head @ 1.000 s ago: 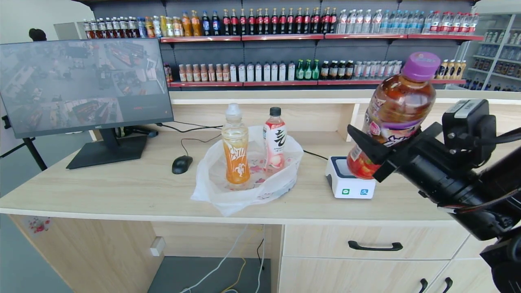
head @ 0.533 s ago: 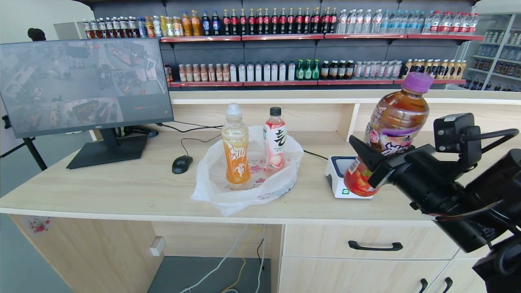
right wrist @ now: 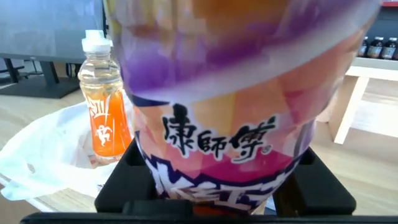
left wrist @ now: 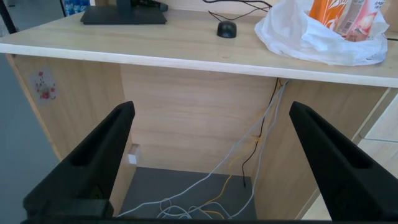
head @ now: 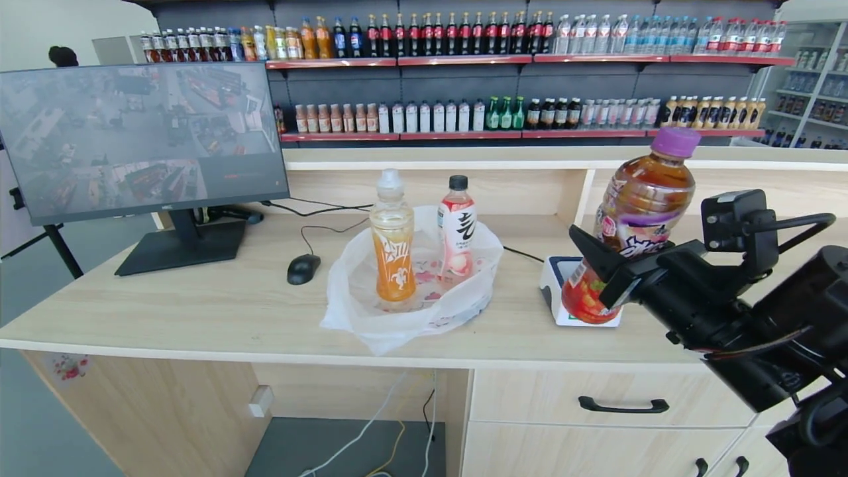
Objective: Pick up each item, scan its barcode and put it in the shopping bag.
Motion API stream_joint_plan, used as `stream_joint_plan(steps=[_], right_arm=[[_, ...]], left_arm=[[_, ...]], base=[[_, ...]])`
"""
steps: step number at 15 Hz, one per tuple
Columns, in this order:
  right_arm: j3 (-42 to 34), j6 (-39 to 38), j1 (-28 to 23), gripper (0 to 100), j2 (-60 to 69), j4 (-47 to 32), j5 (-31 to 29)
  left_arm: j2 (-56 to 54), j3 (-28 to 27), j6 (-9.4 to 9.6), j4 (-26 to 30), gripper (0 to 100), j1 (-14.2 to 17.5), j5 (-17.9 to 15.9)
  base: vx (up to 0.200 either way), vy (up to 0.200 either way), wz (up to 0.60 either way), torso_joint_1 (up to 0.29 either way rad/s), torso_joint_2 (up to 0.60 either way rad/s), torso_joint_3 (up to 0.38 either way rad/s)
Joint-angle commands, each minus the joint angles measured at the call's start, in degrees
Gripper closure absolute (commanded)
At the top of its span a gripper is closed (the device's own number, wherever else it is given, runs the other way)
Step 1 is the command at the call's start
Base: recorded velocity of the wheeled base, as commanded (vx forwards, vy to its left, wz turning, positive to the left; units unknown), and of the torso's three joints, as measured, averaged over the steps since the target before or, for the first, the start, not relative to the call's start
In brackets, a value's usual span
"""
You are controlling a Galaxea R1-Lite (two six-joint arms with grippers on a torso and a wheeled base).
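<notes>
My right gripper [head: 606,268] is shut on a tea bottle [head: 633,222] with a purple cap, holding it tilted just above the white barcode scanner [head: 563,298] on the counter. The same bottle [right wrist: 236,106] fills the right wrist view, its label facing the camera. The white shopping bag [head: 411,291] lies open in the middle of the counter with an orange drink bottle [head: 393,242] and a pink-labelled bottle [head: 457,232] standing in it. My left gripper [left wrist: 214,162] hangs open below the counter's front edge, holding nothing.
A monitor [head: 139,139] stands at the counter's left, with a black mouse [head: 303,268] and cables beside it. A raised ledge [head: 563,159] backs the counter, and drink shelves [head: 464,66] stand behind. Drawers [head: 623,404] sit under the counter's right half.
My right gripper has lowered the tea bottle down close to the scanner and a little toward me. The head camera has shifted slightly; the bag and its bottles have stayed put.
</notes>
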State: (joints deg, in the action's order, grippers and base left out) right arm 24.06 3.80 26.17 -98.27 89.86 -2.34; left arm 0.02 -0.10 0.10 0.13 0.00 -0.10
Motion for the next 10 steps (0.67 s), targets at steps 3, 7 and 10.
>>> stream_joint_plan(steps=[3,7,10], right_arm=[[1.3,-0.4,0.1,100,-1.5,0.1,0.1],[4.3,-0.7,0.1,100,-3.9,0.1,0.1],[7.3,-1.0,1.0,100,-7.0,0.1,0.1]], left_arm=[[0.0,0.0,-0.19,0.0,0,0.0,0.0],[0.0,0.0,-0.01,0.0,0,0.0,0.0],[0.0,0.0,-0.01,0.0,0,0.0,0.0]], base=[[0.0,0.2,0.0,0.006,0.01,0.002],[0.0,0.2,0.0,0.002,0.01,0.002],[0.0,0.067,0.0,0.001,0.0,0.001]])
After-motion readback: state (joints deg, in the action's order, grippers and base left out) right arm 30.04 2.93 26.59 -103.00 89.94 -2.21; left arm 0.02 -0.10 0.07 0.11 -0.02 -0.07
